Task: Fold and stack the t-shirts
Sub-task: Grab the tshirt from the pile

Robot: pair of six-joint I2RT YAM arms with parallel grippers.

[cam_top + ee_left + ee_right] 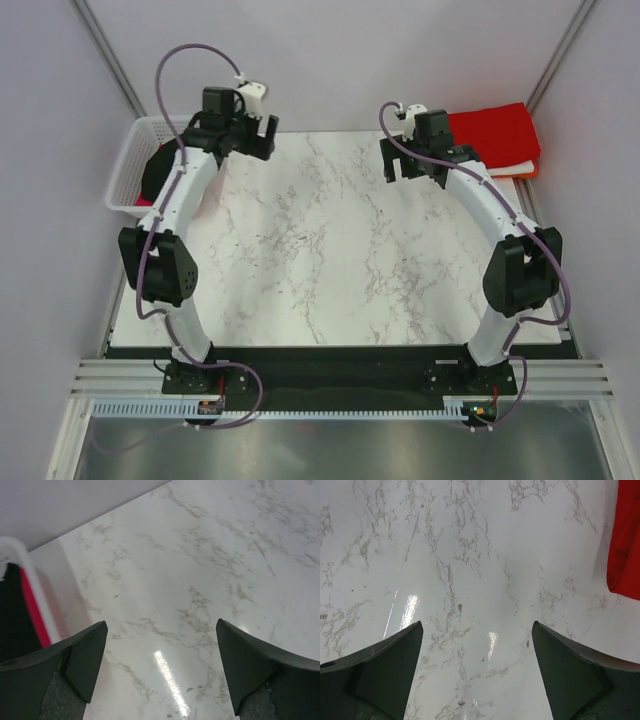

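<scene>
A folded red t-shirt (pixel 495 135) tops a small stack at the table's far right corner, with white and orange edges (pixel 522 170) showing beneath it; its red edge (pixel 625 545) also shows in the right wrist view. Black cloth (pixel 158 172) and a strip of red cloth (pixel 32 607) lie in the white basket (pixel 128 165) at the far left. My left gripper (pixel 262 137) hangs open over bare marble beside the basket, nothing between its fingers (pixel 87 660). My right gripper (pixel 398 165) is open too, above the table just left of the stack, holding nothing.
The marble tabletop (pixel 330 250) stretches between the two arms. Grey walls close in the back and sides. The arm bases sit on a black strip (pixel 340 375) at the near edge.
</scene>
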